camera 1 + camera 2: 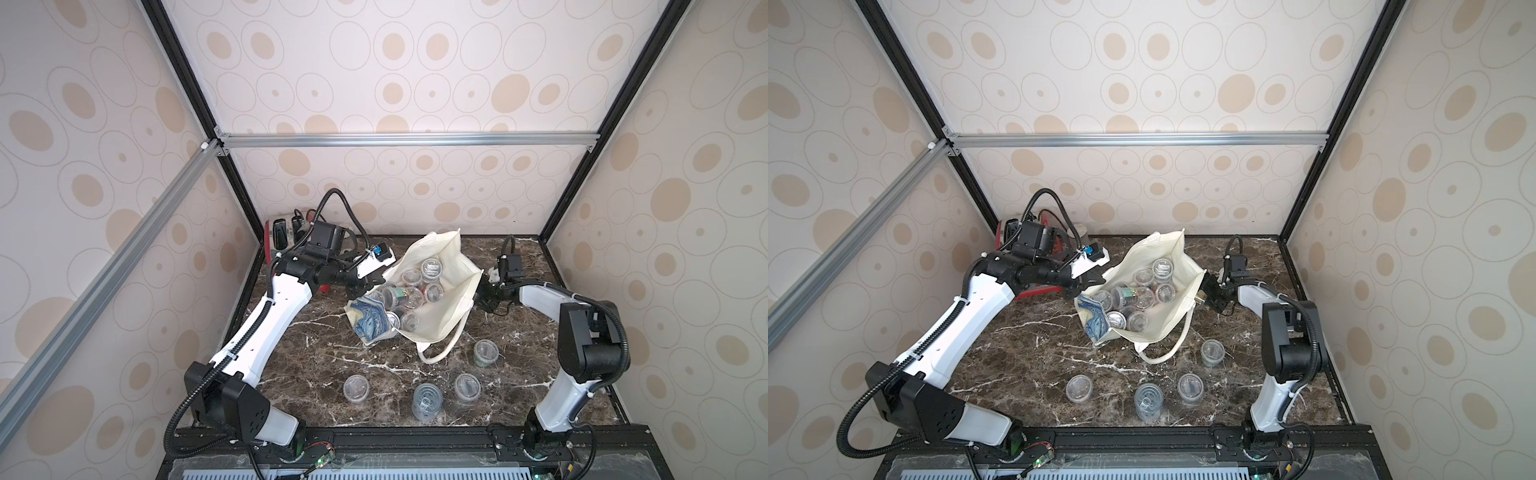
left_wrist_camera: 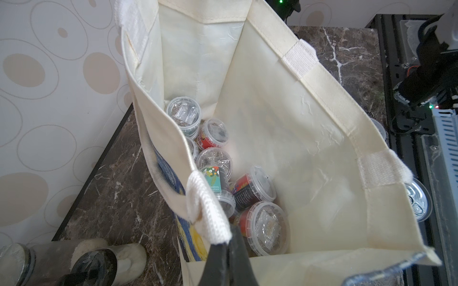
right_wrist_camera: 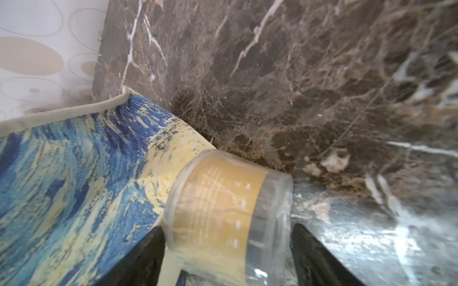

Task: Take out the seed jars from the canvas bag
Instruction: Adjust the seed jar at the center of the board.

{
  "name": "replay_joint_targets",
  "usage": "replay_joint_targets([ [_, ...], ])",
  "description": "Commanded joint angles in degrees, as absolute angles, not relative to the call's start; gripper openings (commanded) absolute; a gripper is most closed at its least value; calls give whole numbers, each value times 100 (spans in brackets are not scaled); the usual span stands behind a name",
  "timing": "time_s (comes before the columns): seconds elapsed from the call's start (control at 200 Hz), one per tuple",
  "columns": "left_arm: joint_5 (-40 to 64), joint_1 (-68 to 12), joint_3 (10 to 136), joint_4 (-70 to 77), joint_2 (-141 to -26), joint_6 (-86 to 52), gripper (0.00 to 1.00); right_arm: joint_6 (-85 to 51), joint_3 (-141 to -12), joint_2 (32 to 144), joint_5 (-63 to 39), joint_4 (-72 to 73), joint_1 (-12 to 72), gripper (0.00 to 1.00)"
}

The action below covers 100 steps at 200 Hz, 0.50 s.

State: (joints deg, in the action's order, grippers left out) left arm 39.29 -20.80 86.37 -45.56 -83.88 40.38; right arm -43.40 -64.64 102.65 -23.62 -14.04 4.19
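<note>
Right pincer clamps a seed jar beside the canvas bag, left pincer pinches it shut-tight by the handle; a set-down on the surface looks next.

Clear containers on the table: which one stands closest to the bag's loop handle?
The seed jar nearest the right arm; the other three stand in a row nearer the front edge.

No text is legible. Labels on the seed jars and the yellow-labelled jar carry print too blurred to read.
</note>
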Motion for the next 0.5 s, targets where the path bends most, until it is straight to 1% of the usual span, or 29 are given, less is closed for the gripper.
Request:
replay_joint_targets([
  [0.0, 4080, -2101, 8784, -4699, -8426, 4308, 0, -3922, -6598, 10216, -1834, -2157, 483, 86],
  [0.07, 4077, -2105, 8811, -4711, -8446, 4309, 0, -3791, -6699, 10246, -1747, -2316, 580, 87],
  [0.29, 3914, -2101, 8941, -4598, -8508, 4178, 0, -3613, -7159, 10445, -808, -2907, 1157, 87],
  [0.495, 3898, -2101, 8969, -4623, -8491, 4174, 0, -3611, -7591, 10758, -122, -3567, 1220, 86],
])
